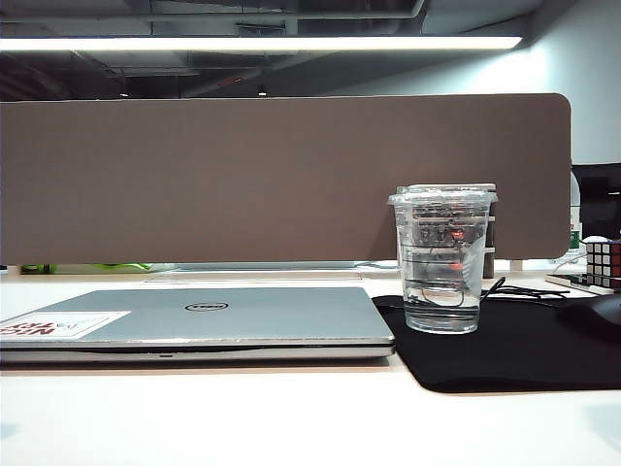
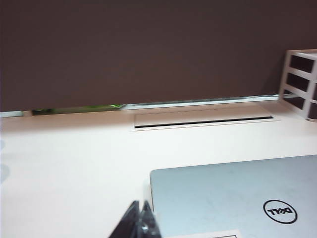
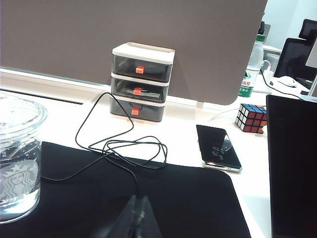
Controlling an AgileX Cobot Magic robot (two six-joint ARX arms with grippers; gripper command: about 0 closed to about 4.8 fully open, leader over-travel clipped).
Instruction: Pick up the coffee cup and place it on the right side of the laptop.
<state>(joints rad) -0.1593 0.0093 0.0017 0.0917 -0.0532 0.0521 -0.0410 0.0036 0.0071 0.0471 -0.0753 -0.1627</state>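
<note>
Laptop (image 1: pixel 194 320) closed, flat on white desk (image 1: pixel 291 417). Black mouse mat (image 1: pixel 505 349) just right of it; coffee cup (image 1: pixel 442 257) upright on mat. Left gripper (image 2: pixel 140 223) over laptop's corner, right gripper (image 3: pixel 136 218) above mat; both pressed together, empty.

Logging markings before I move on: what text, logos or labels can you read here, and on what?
"DELL": round logo on the laptop lid.
Starbucks siren emblem, no readable words: coffee cup.
Red letters on the laptop's corner sticker: upside down, unreadable.
Green label on the bottle: too small.
Nothing else readable.
</note>
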